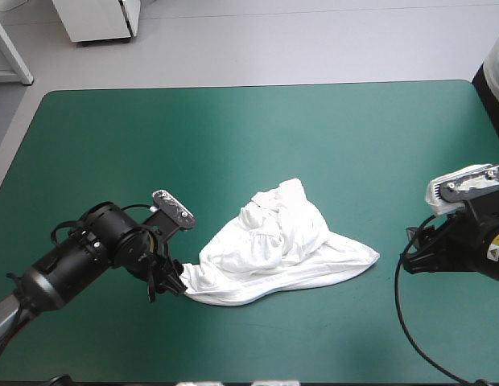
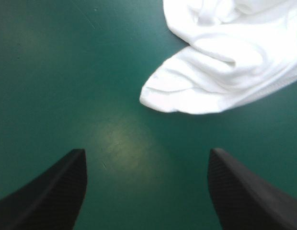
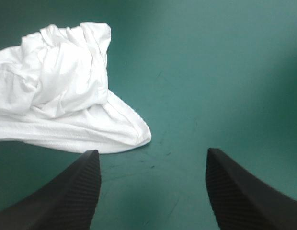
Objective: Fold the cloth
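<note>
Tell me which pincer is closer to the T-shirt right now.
The left pincer: it sits at the T-shirt's edge, while the right pincer stands apart from it across bare teal-green cover.

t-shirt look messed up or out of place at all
The T-shirt is a crumpled heap on the table, bunched rather than spread flat, one corner trailing toward the table's right side. No tear or stain shows.
</note>
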